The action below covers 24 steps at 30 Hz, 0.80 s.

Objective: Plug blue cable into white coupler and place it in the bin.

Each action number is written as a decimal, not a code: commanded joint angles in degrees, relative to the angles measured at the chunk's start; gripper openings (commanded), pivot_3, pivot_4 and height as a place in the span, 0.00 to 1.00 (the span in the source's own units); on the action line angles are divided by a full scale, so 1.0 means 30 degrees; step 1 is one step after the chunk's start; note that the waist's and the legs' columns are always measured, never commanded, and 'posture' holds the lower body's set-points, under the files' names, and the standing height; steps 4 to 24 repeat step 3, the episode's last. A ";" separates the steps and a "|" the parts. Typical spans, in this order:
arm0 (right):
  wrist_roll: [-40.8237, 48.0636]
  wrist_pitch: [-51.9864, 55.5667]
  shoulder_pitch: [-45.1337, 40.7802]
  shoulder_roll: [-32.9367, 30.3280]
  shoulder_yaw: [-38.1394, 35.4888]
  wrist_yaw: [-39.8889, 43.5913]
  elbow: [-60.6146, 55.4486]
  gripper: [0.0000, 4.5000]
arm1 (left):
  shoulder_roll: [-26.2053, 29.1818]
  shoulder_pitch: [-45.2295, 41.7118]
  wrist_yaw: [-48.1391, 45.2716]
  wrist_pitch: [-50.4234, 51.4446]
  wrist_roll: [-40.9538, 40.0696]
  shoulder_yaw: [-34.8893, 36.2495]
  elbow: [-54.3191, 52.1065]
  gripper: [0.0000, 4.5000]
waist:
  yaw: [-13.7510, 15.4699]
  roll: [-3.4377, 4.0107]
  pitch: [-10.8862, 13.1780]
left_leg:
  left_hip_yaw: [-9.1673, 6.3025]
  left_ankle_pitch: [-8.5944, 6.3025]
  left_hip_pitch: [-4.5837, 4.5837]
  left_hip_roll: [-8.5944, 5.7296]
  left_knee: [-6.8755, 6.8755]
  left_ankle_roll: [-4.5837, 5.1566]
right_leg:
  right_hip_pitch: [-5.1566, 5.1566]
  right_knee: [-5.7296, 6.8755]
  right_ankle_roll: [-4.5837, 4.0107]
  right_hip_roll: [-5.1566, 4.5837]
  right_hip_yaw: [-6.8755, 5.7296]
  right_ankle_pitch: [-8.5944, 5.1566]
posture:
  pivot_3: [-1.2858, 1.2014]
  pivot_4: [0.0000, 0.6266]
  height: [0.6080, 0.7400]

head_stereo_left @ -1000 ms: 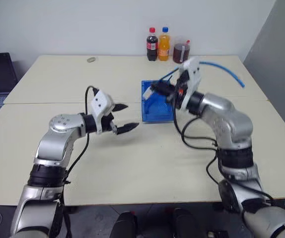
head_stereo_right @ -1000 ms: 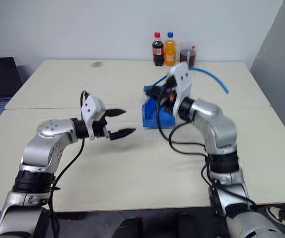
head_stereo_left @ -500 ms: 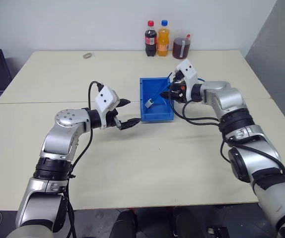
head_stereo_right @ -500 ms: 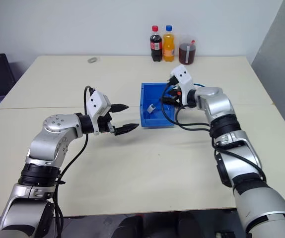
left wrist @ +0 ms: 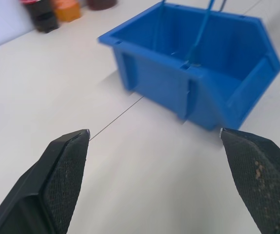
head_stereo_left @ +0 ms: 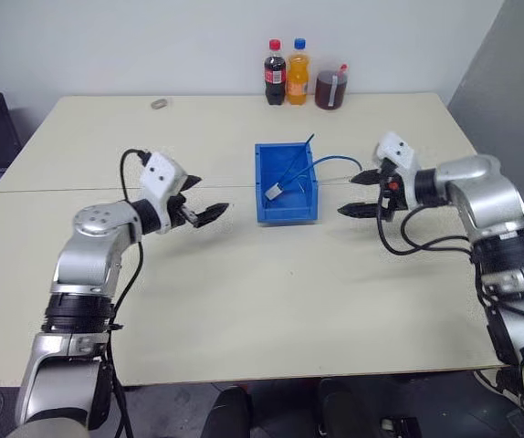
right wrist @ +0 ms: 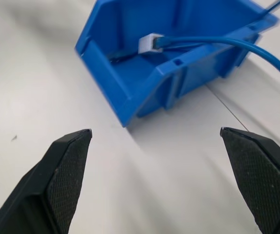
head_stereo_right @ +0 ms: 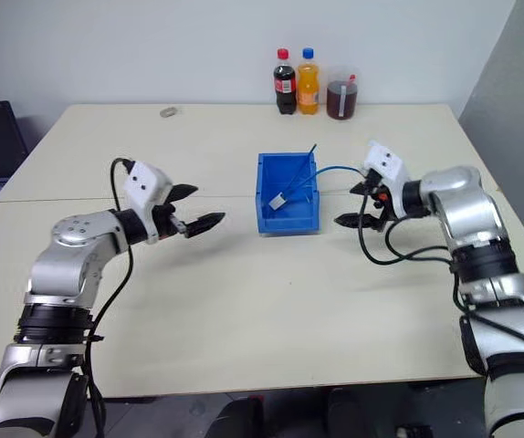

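The white coupler (head_stereo_left: 274,191), with the blue cable (head_stereo_left: 333,161) plugged in, lies inside the bin (head_stereo_left: 286,209) — cable trailing over its wall — while left gripper (head_stereo_left: 206,213) and right gripper (head_stereo_left: 361,193) flank it, spread and empty; likely only withdrawal remains.

No words, numbers or signs can be read here. The bottles (head_stereo_left: 298,71) by the wall carry labels, but their print is too small
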 commanded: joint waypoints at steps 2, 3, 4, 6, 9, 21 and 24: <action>0.2178 0.1656 0.2255 0.0009 -0.2498 -0.1554 -0.4324 1.00 | 0.0557 0.0578 -0.0327 0.0167 -0.0782 0.0897 -0.1074 1.00 | 0.0093 -0.0001 0.0000 | -0.0005 0.0000 0.0002 -0.0006 0.0012 0.0000 | 0.0012 0.0007 0.0000 -0.0001 -0.0003 0.0000 | 0.52 0.24 1.00; 0.2431 0.1931 0.2404 0.0059 -0.2675 -0.1820 -0.4625 1.00 | 0.0584 0.0635 -0.0615 0.0233 -0.1055 0.0962 -0.1098 1.00 | 0.0093 -0.0001 0.0000 | -0.0003 0.0001 0.0002 -0.0008 0.0017 -0.0001 | 0.0012 0.0009 0.0001 -0.0001 -0.0001 0.0000 | 0.52 0.24 1.00; 0.2431 0.1931 0.2404 0.0059 -0.2675 -0.1820 -0.4625 1.00 | 0.0584 0.0635 -0.0615 0.0233 -0.1055 0.0962 -0.1098 1.00 | 0.0093 -0.0001 0.0000 | -0.0003 0.0001 0.0002 -0.0008 0.0017 -0.0001 | 0.0012 0.0009 0.0001 -0.0001 -0.0001 0.0000 | 0.52 0.24 1.00; 0.2431 0.1931 0.2404 0.0059 -0.2675 -0.1820 -0.4625 1.00 | 0.0584 0.0635 -0.0615 0.0233 -0.1055 0.0962 -0.1098 1.00 | 0.0093 -0.0001 0.0000 | -0.0003 0.0001 0.0002 -0.0008 0.0017 -0.0001 | 0.0012 0.0009 0.0001 -0.0001 -0.0001 0.0000 | 0.52 0.24 1.00; 0.2431 0.1931 0.2404 0.0059 -0.2675 -0.1820 -0.4625 1.00 | 0.0584 0.0635 -0.0615 0.0233 -0.1055 0.0962 -0.1098 1.00 | 0.0093 -0.0001 0.0000 | -0.0003 0.0001 0.0002 -0.0008 0.0017 -0.0001 | 0.0012 0.0009 0.0001 -0.0001 -0.0001 0.0000 | 0.52 0.24 1.00; 0.2431 0.1931 0.2404 0.0059 -0.2675 -0.1820 -0.4625 1.00 | 0.0584 0.0635 -0.0615 0.0233 -0.1055 0.0962 -0.1098 1.00 | 0.0093 -0.0001 0.0000 | -0.0003 0.0001 0.0002 -0.0008 0.0017 -0.0001 | 0.0012 0.0009 0.0001 -0.0001 -0.0001 0.0000 | 0.52 0.24 1.00; 0.2431 0.1931 0.2404 0.0059 -0.2675 -0.1820 -0.4625 1.00 | 0.0584 0.0635 -0.0615 0.0233 -0.1055 0.0962 -0.1098 1.00 | 0.0093 -0.0001 0.0000 | -0.0003 0.0001 0.0002 -0.0008 0.0017 -0.0001 | 0.0012 0.0009 0.0001 -0.0001 -0.0001 0.0000 | 0.52 0.24 1.00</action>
